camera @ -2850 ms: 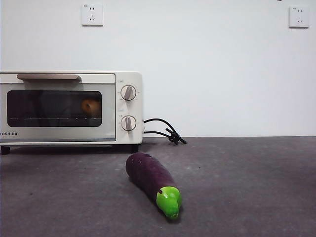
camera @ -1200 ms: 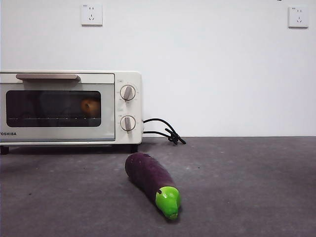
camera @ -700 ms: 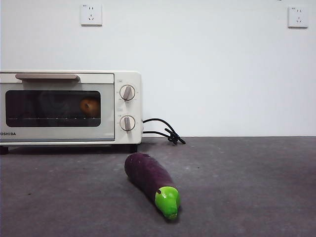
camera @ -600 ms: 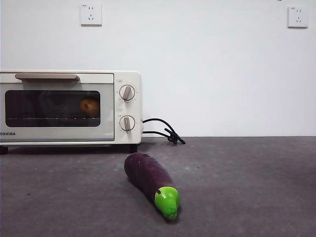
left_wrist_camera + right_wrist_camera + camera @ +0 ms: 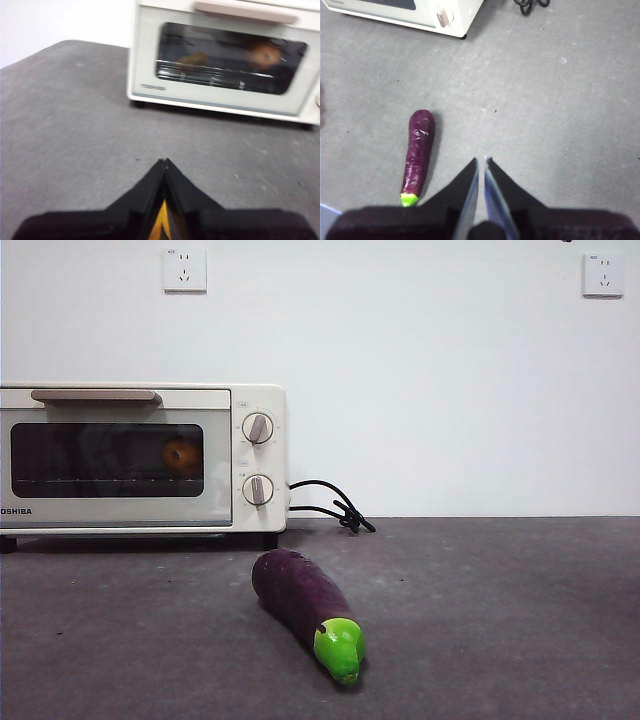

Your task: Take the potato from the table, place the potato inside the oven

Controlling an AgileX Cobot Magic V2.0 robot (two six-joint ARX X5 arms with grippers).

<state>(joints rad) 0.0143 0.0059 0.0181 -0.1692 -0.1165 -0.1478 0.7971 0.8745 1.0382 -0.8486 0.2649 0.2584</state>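
Note:
The orange-brown potato point(image 5: 183, 456) lies on the rack inside the cream-white oven point(image 5: 245, 400), seen through its dark glass door, which is closed. The left wrist view shows the potato point(image 5: 265, 54) behind the glass of the oven point(image 5: 145, 60). My left gripper point(image 5: 164, 165) is shut and empty above the dark grey table point(image 5: 65, 125), in front of the oven door and apart from it. My right gripper point(image 5: 482, 162) is shut and empty, high over the table point(image 5: 560, 115). Neither arm shows in the front view.
A purple eggplant point(image 5: 300, 602) with a green tip lies on the table point(image 5: 500, 620) in front of the oven, also visible as the eggplant point(image 5: 419, 150) in the right wrist view. The oven's black cord point(image 5: 335, 508) trails behind its right side. Two wall sockets sit high on the wall.
The oven, potato and eggplant have stayed put; only a very slight shift of the picture shows. No arm appears in the front view.

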